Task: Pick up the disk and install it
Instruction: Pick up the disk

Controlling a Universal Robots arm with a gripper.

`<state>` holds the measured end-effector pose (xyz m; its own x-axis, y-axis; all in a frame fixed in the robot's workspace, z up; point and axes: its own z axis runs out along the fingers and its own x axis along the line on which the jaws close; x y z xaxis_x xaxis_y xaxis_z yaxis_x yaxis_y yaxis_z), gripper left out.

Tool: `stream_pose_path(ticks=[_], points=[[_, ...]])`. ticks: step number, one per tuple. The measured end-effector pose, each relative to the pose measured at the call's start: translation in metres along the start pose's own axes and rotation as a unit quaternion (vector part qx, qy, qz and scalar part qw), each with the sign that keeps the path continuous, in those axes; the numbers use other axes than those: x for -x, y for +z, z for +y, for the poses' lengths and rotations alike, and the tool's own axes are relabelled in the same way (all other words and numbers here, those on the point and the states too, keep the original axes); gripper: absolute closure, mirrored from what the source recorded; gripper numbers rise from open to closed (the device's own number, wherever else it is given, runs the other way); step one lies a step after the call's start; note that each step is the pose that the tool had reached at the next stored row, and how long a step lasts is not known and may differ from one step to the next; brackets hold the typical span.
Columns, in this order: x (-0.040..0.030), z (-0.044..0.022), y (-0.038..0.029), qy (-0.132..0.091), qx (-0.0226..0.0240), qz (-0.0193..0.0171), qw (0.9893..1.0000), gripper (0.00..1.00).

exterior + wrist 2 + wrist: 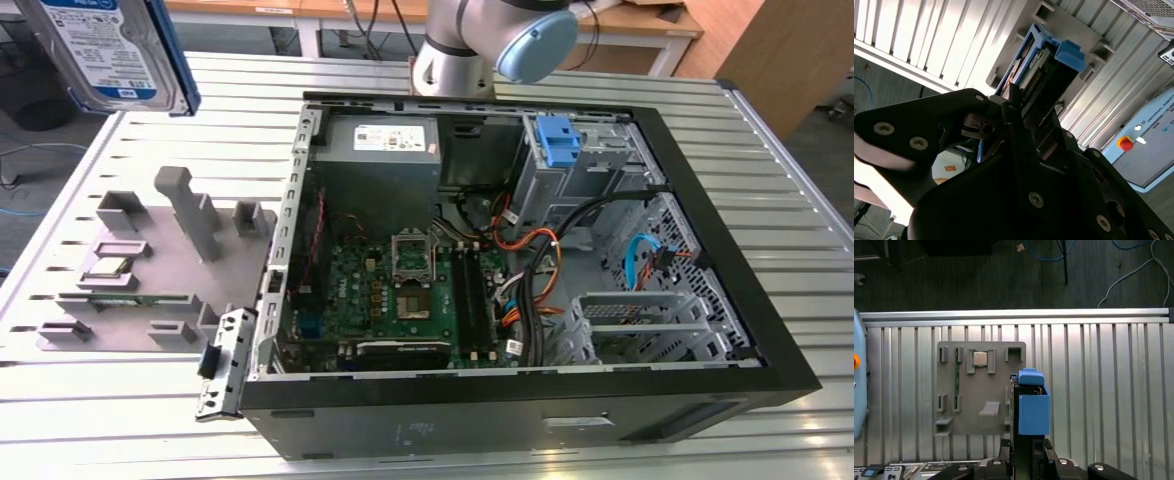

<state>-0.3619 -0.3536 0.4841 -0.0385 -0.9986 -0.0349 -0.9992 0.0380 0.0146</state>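
Up at ten o'clock in the exterior view, the disk point(114, 55) hung label-outward, well apart from the open case point(467, 425). The tool point(1026, 442) was clenched on its edge, over the rim of the grey fixture point(981, 390) on the bench point(1104, 390).

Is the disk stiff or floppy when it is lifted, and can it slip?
The disk looks like a flat metal slab, so probably stiff and fairly heavy for its size. Its smooth blue carrier might slip in the gripper.
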Motion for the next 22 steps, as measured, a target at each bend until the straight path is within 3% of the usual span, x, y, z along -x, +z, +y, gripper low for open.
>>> stream_pose_path(ticks=[12,22], points=[[0.0011,-0.0295,-0.0004,0.000,0.0000,0.0000,1.0000,0.65],[0.0024,-0.0625,-0.0008,0.000,0.0000,0.0000,1.0000,0.65]])
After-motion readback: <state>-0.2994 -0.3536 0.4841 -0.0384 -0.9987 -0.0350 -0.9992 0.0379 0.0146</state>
